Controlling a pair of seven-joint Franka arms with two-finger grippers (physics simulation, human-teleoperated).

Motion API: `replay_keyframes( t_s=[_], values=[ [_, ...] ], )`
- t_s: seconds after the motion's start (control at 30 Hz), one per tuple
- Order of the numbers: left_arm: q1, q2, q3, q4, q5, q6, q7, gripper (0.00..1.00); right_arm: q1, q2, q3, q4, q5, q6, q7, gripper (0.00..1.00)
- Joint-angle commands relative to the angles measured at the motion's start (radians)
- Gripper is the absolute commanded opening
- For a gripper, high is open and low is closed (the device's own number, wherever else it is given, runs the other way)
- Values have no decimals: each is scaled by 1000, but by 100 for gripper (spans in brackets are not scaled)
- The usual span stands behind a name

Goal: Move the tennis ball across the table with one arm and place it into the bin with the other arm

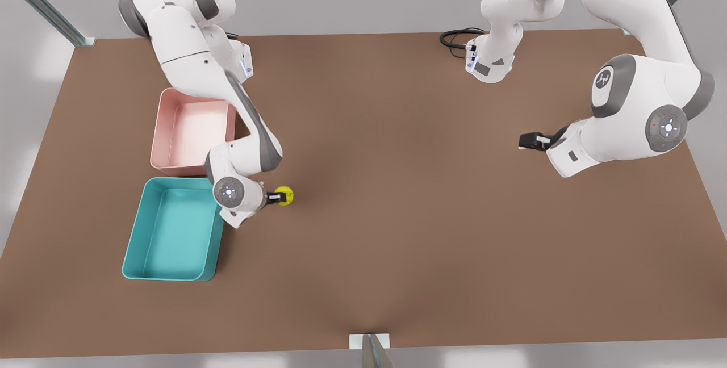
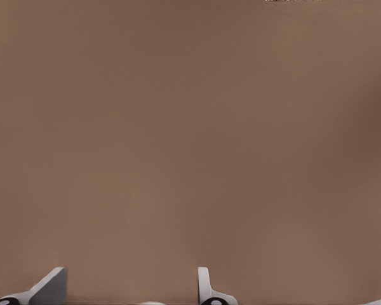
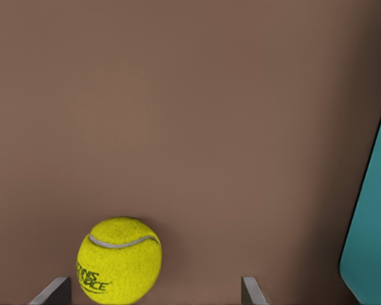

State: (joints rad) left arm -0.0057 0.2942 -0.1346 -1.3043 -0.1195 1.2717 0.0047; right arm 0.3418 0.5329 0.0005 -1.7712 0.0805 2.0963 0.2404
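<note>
The yellow-green tennis ball (image 1: 284,195) is on the brown table (image 1: 397,214), just to the right of the teal bin (image 1: 170,230) in the front view. My right gripper (image 1: 276,197) hangs over it and is open. In the right wrist view the ball (image 3: 119,268) sits between the spread fingertips (image 3: 56,290), closer to one of them and apart from the other; the bin's edge (image 3: 371,241) shows beside it. My left gripper (image 1: 527,141) waits at the front view's right, open over bare table (image 2: 190,127), its fingertips (image 2: 204,283) apart.
A pink tray (image 1: 190,129) stands directly behind the teal bin, partly under the right arm. A black cable (image 1: 457,37) lies by the far arm base. The brown tabletop stretches wide between the two arms.
</note>
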Motion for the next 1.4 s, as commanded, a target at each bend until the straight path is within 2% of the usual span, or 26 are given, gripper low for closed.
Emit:
replay_keyframes(
  t_s=[0.0, 0.3, 0.57, 1.37],
  values=[
    [0, -1, 0, 0, 0, -8, -385, 100, 6, -8, 1, -36, 10, 231, 264, 100],
    [-2, 3, 0, 0, 0, -5, -385, 100, 62, -28, 1, -114, 12, 242, 309, 100],
    [-4, 8, 0, 0, 0, -5, -387, 100, 82, -47, 1, -237, 10, 353, 307, 100],
    [-2, 14, -8, -1, 0, -3, -387, 100, 95, 36, 1, -240, 7, 396, 300, 100]
  ],
)
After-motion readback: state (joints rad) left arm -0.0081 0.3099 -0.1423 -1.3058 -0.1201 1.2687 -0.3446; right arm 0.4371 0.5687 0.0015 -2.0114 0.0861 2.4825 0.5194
